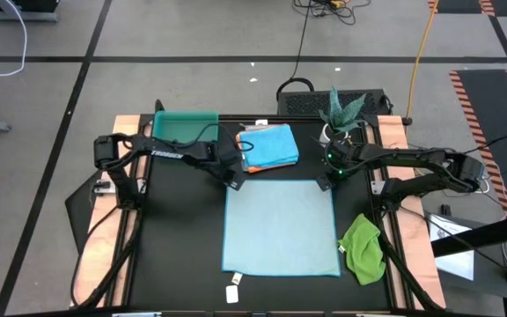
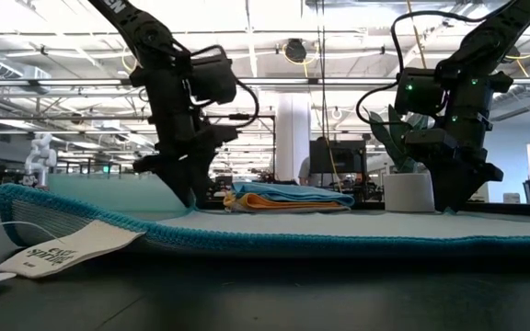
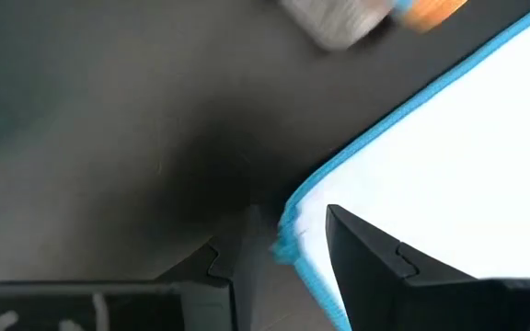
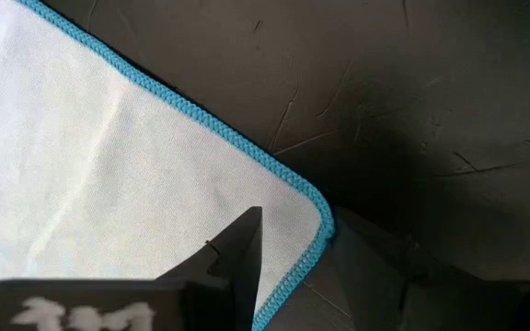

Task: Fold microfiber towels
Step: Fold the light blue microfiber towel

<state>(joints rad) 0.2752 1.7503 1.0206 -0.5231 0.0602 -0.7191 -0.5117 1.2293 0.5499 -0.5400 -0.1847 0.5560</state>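
Observation:
A pale blue towel (image 1: 280, 224) lies spread flat on the black table; its near edge and white tag (image 2: 63, 250) fill the low view. My left gripper (image 1: 233, 183) is open at the towel's far left corner (image 3: 294, 204), one finger over the cloth and one over the bare table. My right gripper (image 1: 324, 183) is open at the far right corner (image 4: 313, 210) in the same way. Both point down and reach to towel level in the low view, the left (image 2: 187, 195) and the right (image 2: 451, 204). My left gripper stands from above with the far left corner's edge (image 3: 288, 244) between its open fingers; I cannot tell whether they touch the cloth. My right gripper stands from above with the far right corner's edge (image 4: 293, 267) between its open fingers; I cannot tell whether they touch it.
A stack of folded towels (image 1: 268, 147), bright blue on top with orange and white-grey below, lies just beyond the spread towel. A crumpled green towel (image 1: 363, 249) lies at the right. A teal tray (image 1: 183, 128) stands far left, a potted plant (image 1: 341, 110) far right.

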